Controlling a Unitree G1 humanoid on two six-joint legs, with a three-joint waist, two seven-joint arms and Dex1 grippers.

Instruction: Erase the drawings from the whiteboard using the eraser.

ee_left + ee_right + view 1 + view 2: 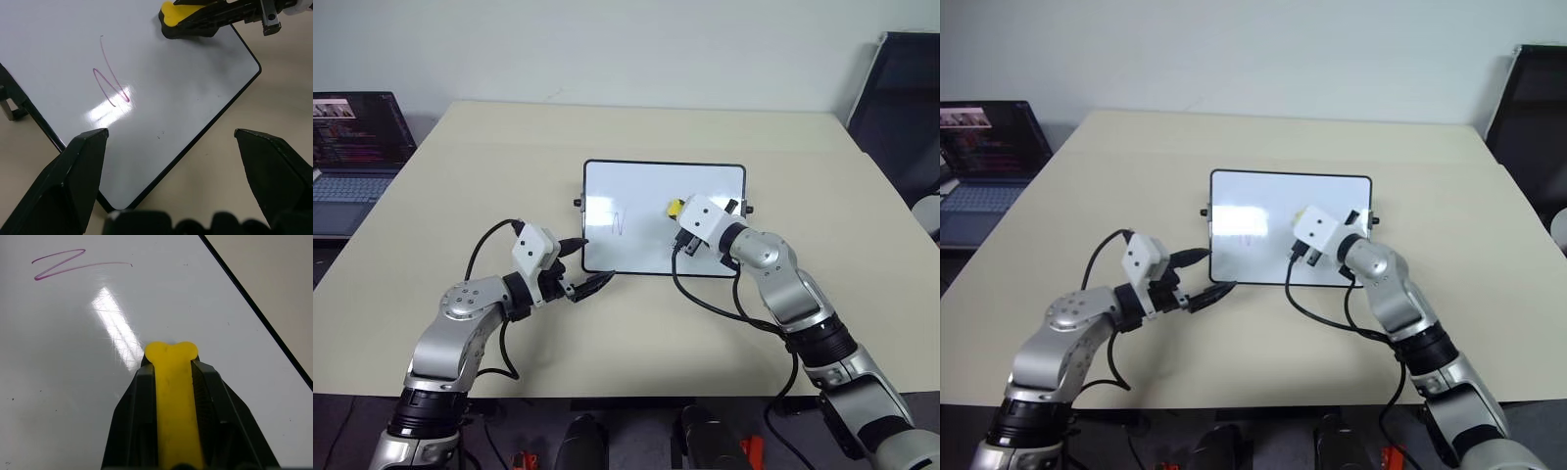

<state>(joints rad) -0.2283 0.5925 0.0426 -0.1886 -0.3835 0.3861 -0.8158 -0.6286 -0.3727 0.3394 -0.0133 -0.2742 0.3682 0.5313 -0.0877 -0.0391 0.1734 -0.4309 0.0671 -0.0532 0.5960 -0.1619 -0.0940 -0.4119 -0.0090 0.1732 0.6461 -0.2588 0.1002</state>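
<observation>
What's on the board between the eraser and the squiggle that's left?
Nothing: in the right wrist view, bare white whiteboard with a glare streak separates the eraser from the remaining squiggle.

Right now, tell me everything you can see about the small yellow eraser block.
The small yellow eraser block is narrow and long, with a rounded, two-lobed front end and a dark underside that shows in the left wrist view. It looks like plastic or foam. The right gripper is shut on it, one black finger on each long side. It sits over the right part of the glossy white black-framed whiteboard, apart from the thin purple zigzag drawing. Whether its underside touches the board is unclear.
</observation>
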